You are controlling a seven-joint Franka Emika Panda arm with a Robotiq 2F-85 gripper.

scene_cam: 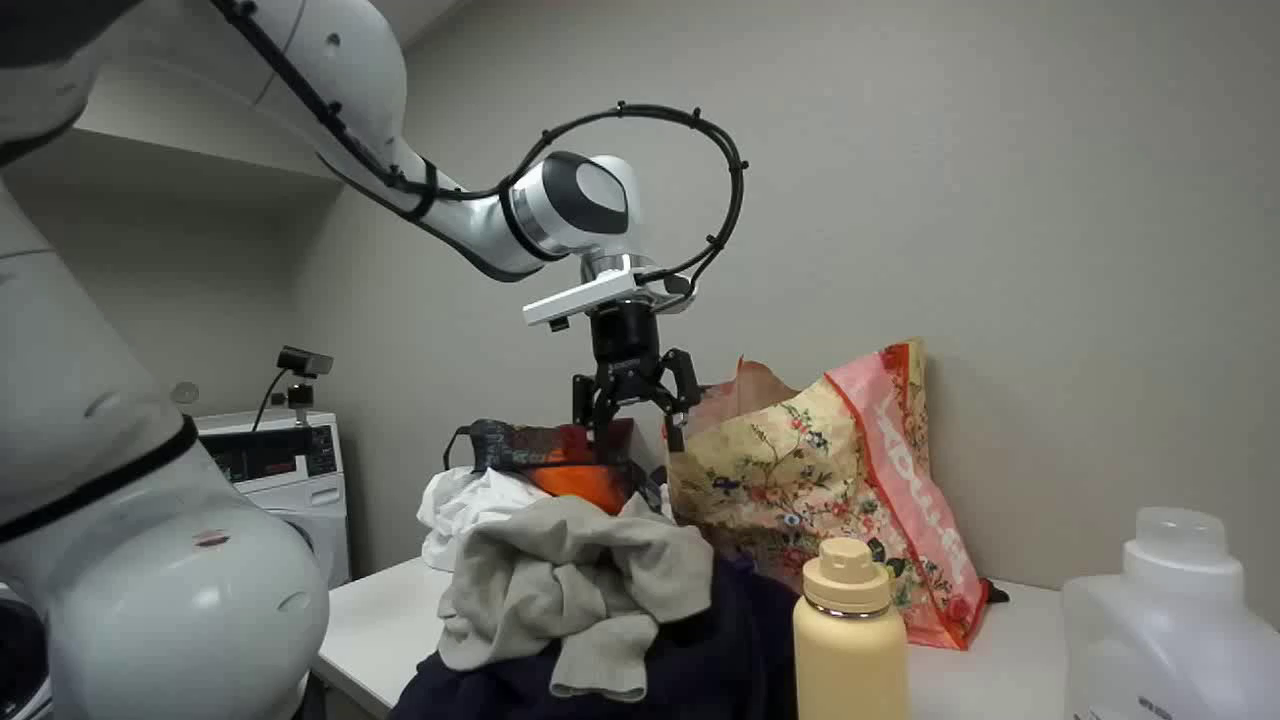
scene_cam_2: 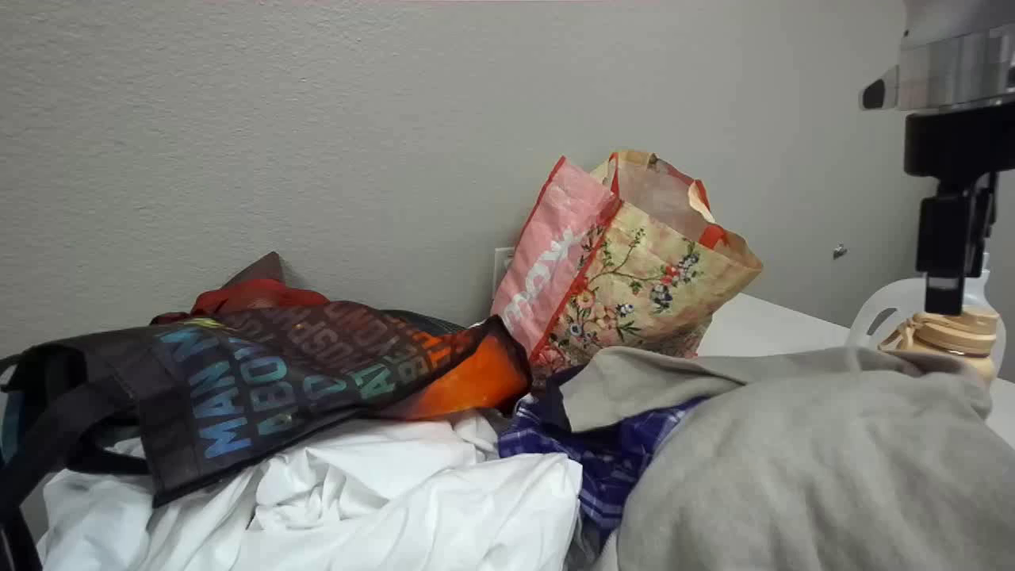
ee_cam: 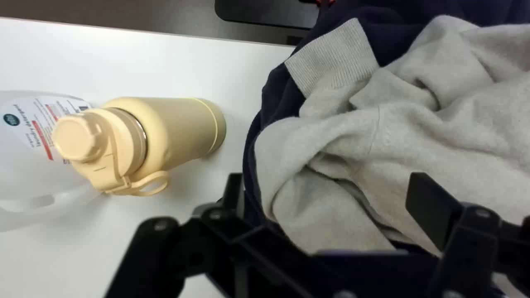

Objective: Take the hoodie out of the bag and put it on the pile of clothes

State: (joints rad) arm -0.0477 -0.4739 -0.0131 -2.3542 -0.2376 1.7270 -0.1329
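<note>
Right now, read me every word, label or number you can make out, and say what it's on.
"laundry detergent": jug, wrist view; smaller label print unreadable.
"MAN": dark bag, in an exterior view.
"ABO": also the dark bag; other words there too skewed to read surely.
Floral bag: white lettering, too distorted to read.
Machine: panel print too small.

Yellow bottle (scene_cam: 850,640) near detergent jug (scene_cam: 1160,630), white laundry machine (scene_cam: 312,488), gray wall (scene_cam: 1000,220)
</note>
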